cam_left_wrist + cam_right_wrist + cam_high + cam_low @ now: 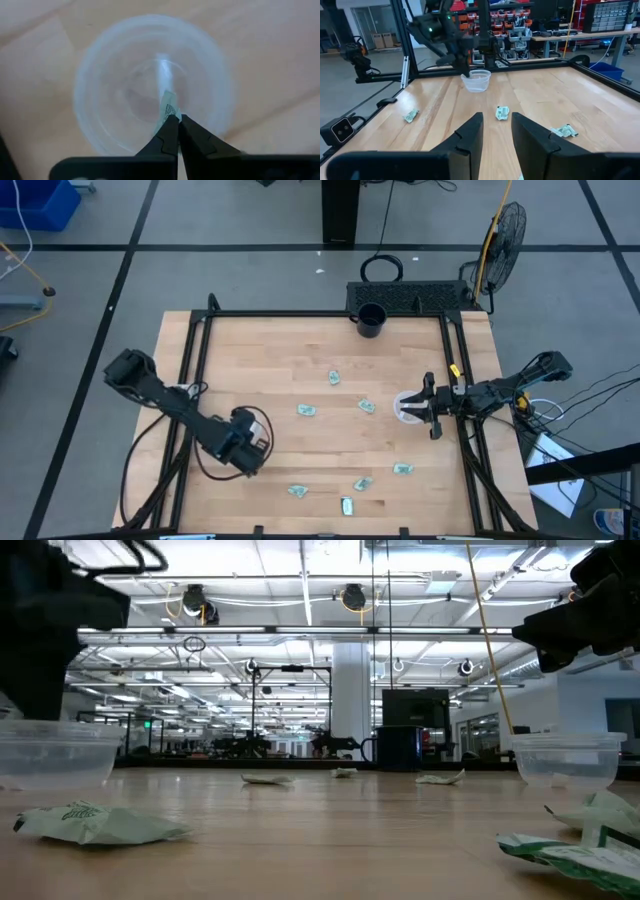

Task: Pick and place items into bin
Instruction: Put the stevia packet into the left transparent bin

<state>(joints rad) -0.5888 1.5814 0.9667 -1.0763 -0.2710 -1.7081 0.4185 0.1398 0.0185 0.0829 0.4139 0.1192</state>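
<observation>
Several tiny pale green crinkled items lie scattered on the wooden table, among them one (307,410), one (367,406) and one (403,469). My left gripper (177,119) (246,448) hangs over a clear cup (150,80) and is shut on one item (169,106). That cup (477,80) stands on its base under the left arm in the right wrist view. My right gripper (497,127) (431,406) is open and level near the table's right edge, above a second clear cup (407,408). My left gripper pinches one end of the green item (168,112) between its two fingertips, coming from above and pointing down. The item is lifted clear and sticks out beyond the fingertips over the open mouth of the clear cup.
A black cup (370,320) stands at the table's far edge. A black frame rail (455,370) runs round the tabletop. More items lie toward the near edge (297,491) (346,505) (363,483). Several show in front of my right gripper (502,112) (411,116).
</observation>
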